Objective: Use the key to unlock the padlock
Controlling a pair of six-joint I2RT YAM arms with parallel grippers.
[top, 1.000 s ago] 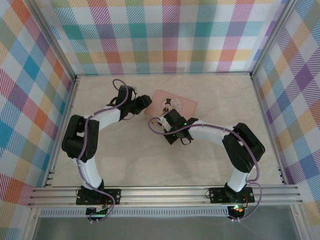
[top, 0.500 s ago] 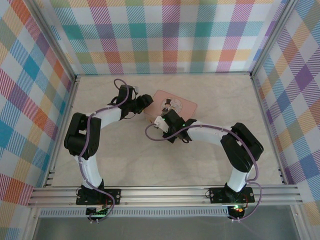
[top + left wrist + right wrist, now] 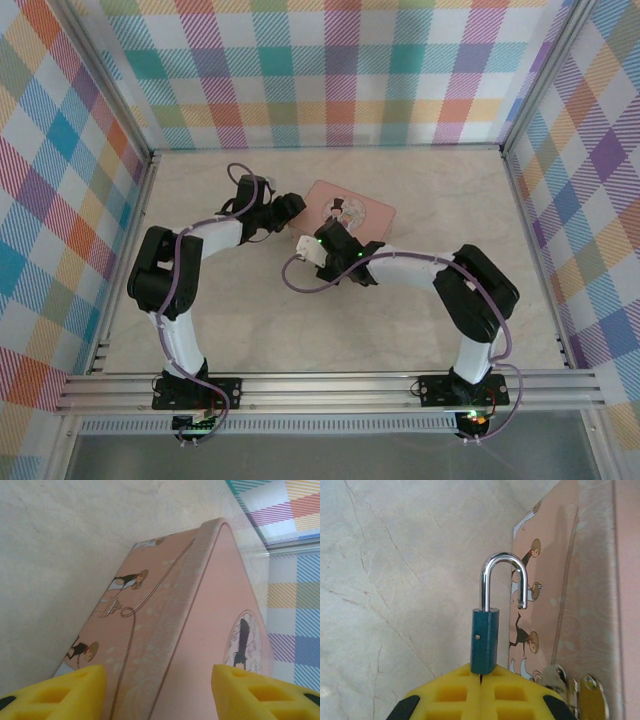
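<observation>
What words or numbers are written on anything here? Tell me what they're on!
No words, numbers or brand names can be read anywhere.
pink tin: cartoon people and a round picture, no letters I can make out.
padlock, held between the yellow fingers of the right gripper: plain blue body and shiny loop, no writing on the side that shows.
</observation>
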